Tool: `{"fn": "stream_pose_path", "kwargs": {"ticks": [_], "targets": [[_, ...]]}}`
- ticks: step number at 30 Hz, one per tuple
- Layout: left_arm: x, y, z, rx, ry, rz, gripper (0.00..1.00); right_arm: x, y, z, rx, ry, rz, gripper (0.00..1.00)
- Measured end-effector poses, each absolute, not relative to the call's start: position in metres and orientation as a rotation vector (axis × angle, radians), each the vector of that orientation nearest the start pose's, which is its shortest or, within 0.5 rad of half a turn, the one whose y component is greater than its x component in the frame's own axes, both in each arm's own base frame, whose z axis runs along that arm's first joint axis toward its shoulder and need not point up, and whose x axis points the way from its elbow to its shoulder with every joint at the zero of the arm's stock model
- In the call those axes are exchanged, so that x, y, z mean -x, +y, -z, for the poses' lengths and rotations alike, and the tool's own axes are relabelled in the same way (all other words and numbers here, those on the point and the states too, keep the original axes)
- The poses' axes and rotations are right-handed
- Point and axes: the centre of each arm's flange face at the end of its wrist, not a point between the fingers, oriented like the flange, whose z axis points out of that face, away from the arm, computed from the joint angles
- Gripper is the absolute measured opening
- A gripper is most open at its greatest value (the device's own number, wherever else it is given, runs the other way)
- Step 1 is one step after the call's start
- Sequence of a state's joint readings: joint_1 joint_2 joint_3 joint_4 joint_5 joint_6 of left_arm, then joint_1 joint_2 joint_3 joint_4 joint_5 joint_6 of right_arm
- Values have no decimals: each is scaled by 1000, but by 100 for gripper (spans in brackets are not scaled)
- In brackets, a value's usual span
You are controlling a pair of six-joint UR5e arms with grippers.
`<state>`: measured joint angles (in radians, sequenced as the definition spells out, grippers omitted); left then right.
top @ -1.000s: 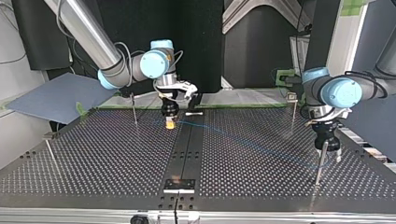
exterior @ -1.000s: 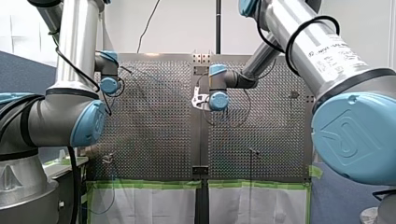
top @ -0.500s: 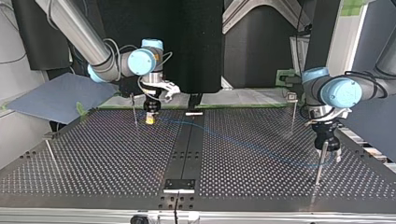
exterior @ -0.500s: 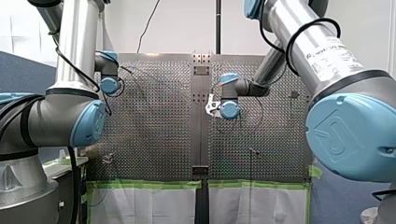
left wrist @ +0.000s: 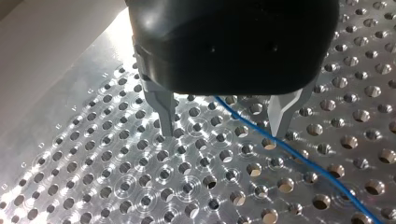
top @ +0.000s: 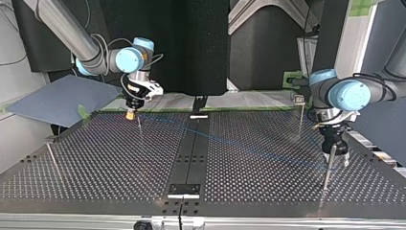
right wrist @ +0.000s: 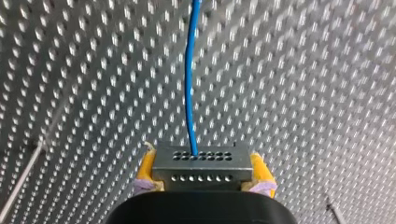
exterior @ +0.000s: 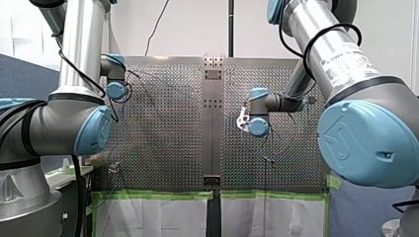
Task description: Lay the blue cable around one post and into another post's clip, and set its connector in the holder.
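Right wrist view: the thin blue cable [right wrist: 189, 84] runs ahead from a grey metal connector [right wrist: 201, 158] pinched between my right claw's [right wrist: 201, 164] yellow pads [right wrist: 147, 164]. My left claw [left wrist: 223, 129] stands open astride the cable on the perforated tabletop [left wrist: 140, 186]. Probably routing: next, loop it round the metal post [top: 139, 124].

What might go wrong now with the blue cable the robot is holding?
1. My right gripper holds the connector close to a thin post. It may bump the post, or the blue cable may end up on the wrong side of it.
2. My left gripper is open and the cable runs loose between its fingers, so it might slip out.
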<state>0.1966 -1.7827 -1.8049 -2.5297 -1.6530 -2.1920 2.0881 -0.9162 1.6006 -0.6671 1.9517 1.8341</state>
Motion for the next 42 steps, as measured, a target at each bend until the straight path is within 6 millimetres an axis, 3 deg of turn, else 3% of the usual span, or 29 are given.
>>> {"fn": "stream_pose_path", "kwargs": {"ticks": [14,26,34,42], "targets": [[-571,-18,-327,617,1270,301,100,-326,-536,-112,-1107,-1400,-1392,0],[-571,-19,-327,619,1271,304,100,-252,-535,-80,-986,-1454,-1278,0],[-571,-20,-326,619,1273,304,100,-236,-518,-61,-972,-1466,-1253,0],[-571,-20,-326,624,1271,311,100,-228,-492,-19,-1022,-1492,-1219,0]]}}
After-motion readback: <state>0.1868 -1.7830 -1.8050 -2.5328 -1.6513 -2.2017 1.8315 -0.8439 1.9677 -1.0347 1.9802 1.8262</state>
